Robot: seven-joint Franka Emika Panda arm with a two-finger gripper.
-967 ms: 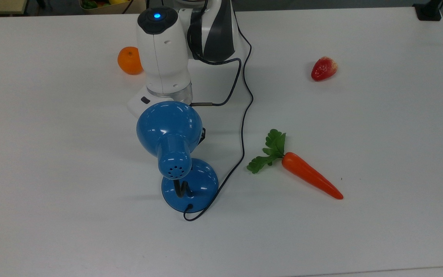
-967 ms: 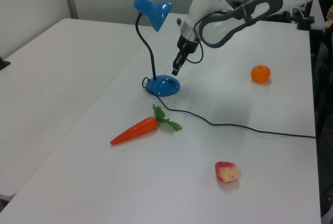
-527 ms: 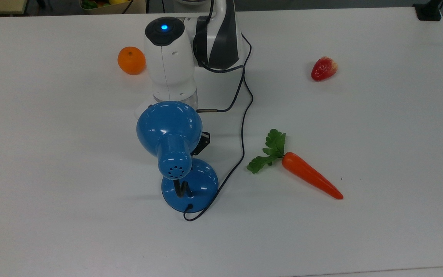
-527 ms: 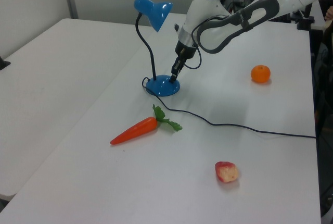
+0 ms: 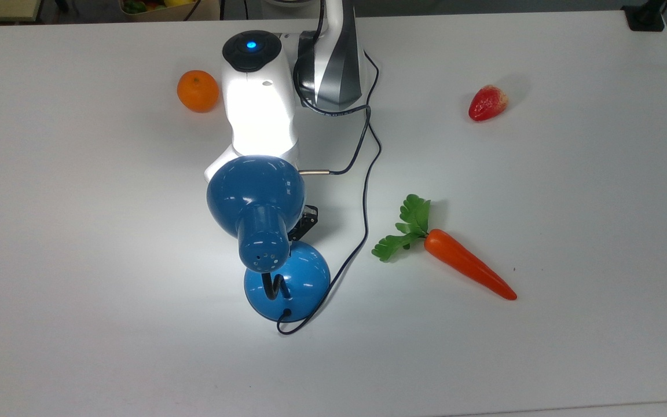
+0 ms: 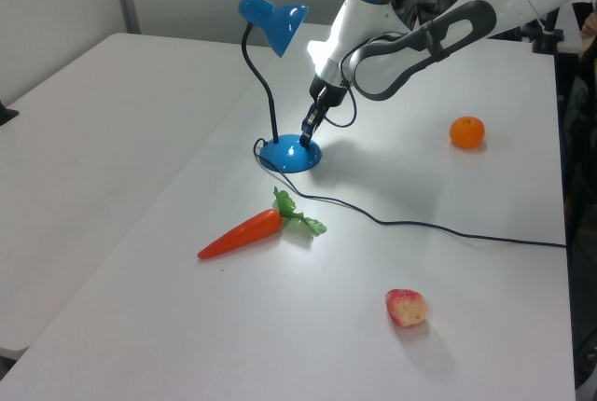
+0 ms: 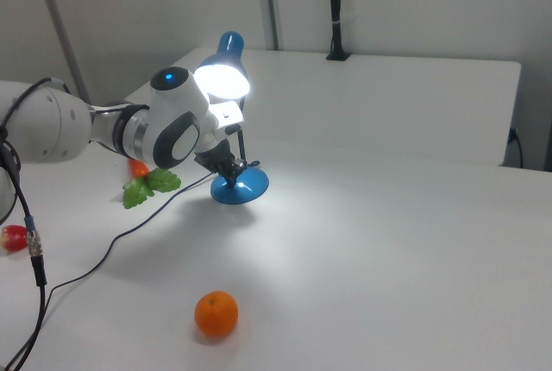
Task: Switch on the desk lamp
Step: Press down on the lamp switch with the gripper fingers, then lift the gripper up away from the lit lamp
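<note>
The desk lamp (image 5: 255, 194) is a glossy blue lamp with a bell shade, a black bendy neck and a round blue base (image 5: 299, 278). It is lit: in the right view its shade (image 7: 222, 79) glows white and light falls on the table. My gripper (image 6: 305, 137) points down with its fingers together, the tip touching the base (image 6: 289, 154) on the side under the shade. In the top view the shade covers most of the gripper (image 5: 305, 222). In the right view the gripper (image 7: 231, 168) sits just above the base (image 7: 240, 188).
A thin black cord (image 5: 365, 191) runs from the lamp's base across the white table (image 5: 571, 202). A toy carrot (image 5: 466, 263) lies at the top view's right, a strawberry (image 5: 488, 103) farther back, and an orange (image 5: 197, 91) beside the arm.
The gripper came down from above the base until its tip touched it. The lamp went from dark to lit, and the table around it brightened.
</note>
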